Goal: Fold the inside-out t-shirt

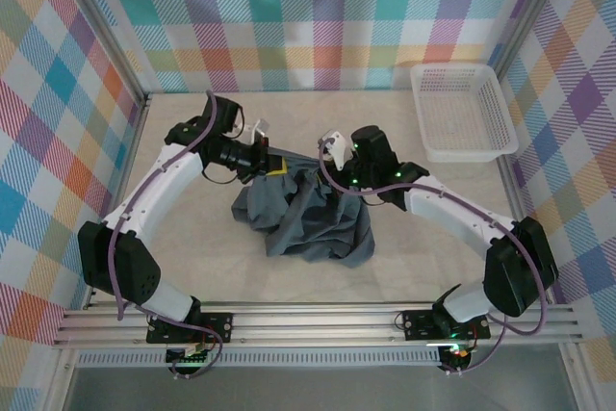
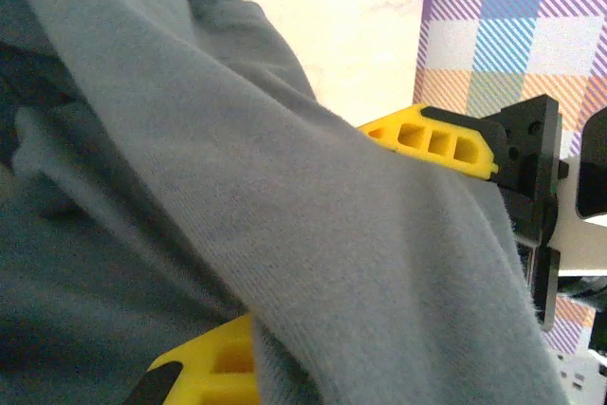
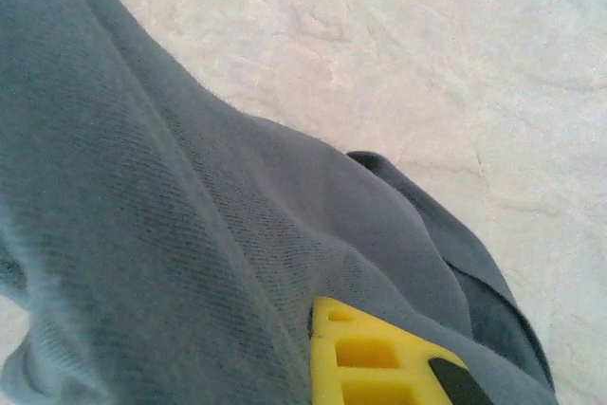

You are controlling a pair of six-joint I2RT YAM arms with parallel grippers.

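The inside-out t-shirt point(image 1: 306, 217) is a dark slate-grey bunch at the middle of the table, its upper edge lifted between the two grippers. My left gripper point(image 1: 273, 166) is shut on that edge at the upper left. In the left wrist view the cloth point(image 2: 285, 187) runs between the yellow fingers point(image 2: 432, 139) of the left gripper point(image 2: 308, 234). My right gripper point(image 1: 332, 168) is at the shirt's upper right. In the right wrist view the fabric point(image 3: 190, 215) drapes over the right gripper point(image 3: 289, 329), shut on it. One yellow finger point(image 3: 375, 358) shows; the other is hidden under cloth.
A white mesh basket point(image 1: 462, 111) stands at the back right corner. Checked walls close the table on three sides. Bare beige tabletop point(image 1: 192, 257) lies to the left, right and front of the shirt.
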